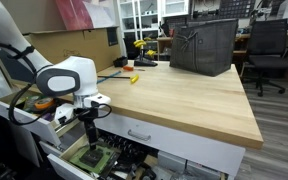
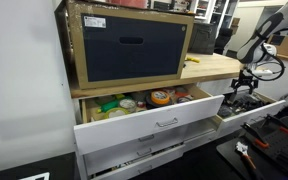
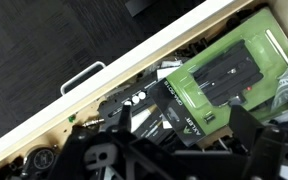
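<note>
The gripper (image 1: pixel 87 128) hangs low beside the bench (image 1: pixel 184 100), down over an open drawer (image 3: pixel 134 68) full of dark clutter. The nearest thing to it is a green box (image 3: pixel 229 75) lying flat among that clutter. In an exterior view the green box (image 1: pixel 92 158) sits almost straight below the gripper, a little to the far side and not yet touched.

In the wrist view the box is up and to the right of the gripper (image 3: pixel 184 165). Its long axis runs on the slant, about parallel to the drawer's front wall, and its short sides face along the drawer. The drawer's handle (image 3: pixel 82 77) shows on the outside of that wall.

The gripper looks spread, with its dark fingers (image 3: pixel 104 160) standing apart at the bottom of the wrist view and nothing between them. From across the room the gripper (image 2: pixel 242 88) is small, but its opening can be made out.
</note>
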`<state>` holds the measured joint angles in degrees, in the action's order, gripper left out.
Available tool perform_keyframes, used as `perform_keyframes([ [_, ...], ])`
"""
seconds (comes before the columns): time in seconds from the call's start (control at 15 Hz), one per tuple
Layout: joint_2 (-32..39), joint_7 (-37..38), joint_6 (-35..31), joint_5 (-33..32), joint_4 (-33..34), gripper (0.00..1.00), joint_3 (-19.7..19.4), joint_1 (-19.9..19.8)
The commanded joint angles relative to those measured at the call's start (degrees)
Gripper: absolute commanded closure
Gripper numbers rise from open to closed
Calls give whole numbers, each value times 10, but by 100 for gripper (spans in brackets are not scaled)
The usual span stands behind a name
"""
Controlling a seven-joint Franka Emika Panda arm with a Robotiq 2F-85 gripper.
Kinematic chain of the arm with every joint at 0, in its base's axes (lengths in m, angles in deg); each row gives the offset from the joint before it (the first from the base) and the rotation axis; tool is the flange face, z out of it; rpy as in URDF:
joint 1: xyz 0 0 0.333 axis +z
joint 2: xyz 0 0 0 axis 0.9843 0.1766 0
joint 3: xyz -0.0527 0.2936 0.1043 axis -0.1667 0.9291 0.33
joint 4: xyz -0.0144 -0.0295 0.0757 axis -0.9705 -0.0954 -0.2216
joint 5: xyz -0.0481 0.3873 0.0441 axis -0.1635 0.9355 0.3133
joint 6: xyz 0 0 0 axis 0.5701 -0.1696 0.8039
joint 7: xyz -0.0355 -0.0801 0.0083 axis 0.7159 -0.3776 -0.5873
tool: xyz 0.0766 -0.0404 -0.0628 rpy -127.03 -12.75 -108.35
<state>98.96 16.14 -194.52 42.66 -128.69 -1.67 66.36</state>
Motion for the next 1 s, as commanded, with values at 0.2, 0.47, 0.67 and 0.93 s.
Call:
perform_keyframes([
  [0.2,15,-14,36,120,52,0,-2,-103],
  [0.47,12,-17,27,202,73,0,7,-160],
  [0.67,10,-4,17,251,88,0,9,-173],
  [0.93,25,18,22,284,136,0,5,-174],
])
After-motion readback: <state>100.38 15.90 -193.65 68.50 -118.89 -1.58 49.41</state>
